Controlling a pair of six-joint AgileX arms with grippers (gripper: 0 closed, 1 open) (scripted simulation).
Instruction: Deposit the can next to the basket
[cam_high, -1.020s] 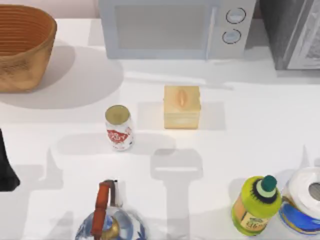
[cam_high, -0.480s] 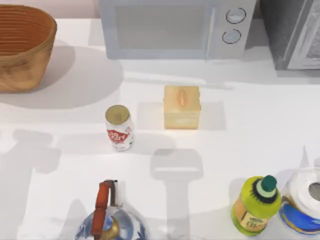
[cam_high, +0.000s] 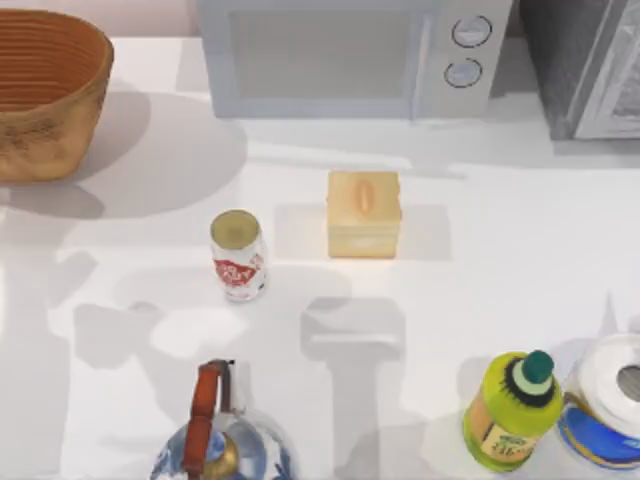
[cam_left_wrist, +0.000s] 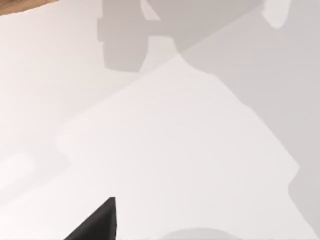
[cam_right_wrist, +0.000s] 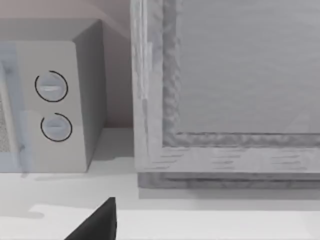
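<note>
Silver-white can (cam_high: 238, 256) stands ungrasped on the counter (cam_high: 500, 260), well apart from the basket (cam_high: 45, 95); jaws' state cannot be told; everything remains.

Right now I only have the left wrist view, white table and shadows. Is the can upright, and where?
Observer: Yes. The can stands upright, left of the middle of the table in the top view.
Operator: And the basket?
Observer: The basket sits at the top view's upper left corner, well apart from the can.
Operator: Anything close to the can?
Observer: A yellow box stands to its right, not touching.
</note>
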